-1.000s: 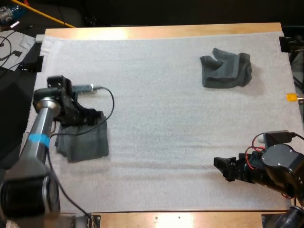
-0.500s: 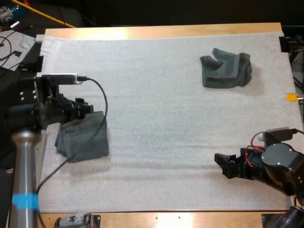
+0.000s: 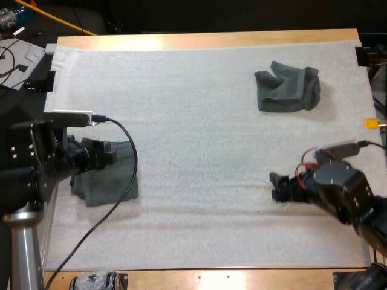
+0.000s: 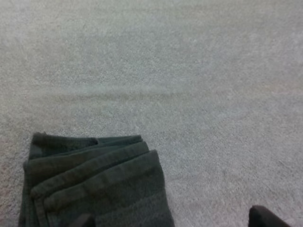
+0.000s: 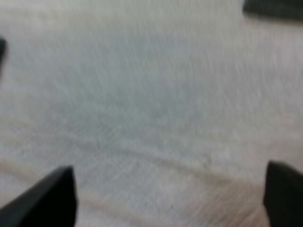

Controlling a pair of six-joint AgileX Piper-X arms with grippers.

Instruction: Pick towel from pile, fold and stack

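Observation:
A folded stack of dark grey-green towels [image 3: 107,179] lies at the mat's left side. My left gripper [image 3: 104,154] hovers over its far edge, open. In the left wrist view the folded stack [image 4: 94,189] shows layered edges, and my left gripper [image 4: 173,222] stands wide apart, one fingertip over the towel and the other over bare mat. A crumpled towel [image 3: 288,89] sits at the far right of the mat. My right gripper [image 3: 278,188] is open over bare mat near the front right; its fingers [image 5: 49,198] hold nothing.
The white mat [image 3: 199,121] covers the wooden table, with wide bare room between the two towels. A dark edge [image 5: 274,7] lies beyond the right gripper; what it is cannot be told. Cables and clutter lie off the table's far left corner.
My left arm has moved toward the near side, further over the folded stack, leaving it on the mat. My right gripper has shifted slightly left and toward the far side.

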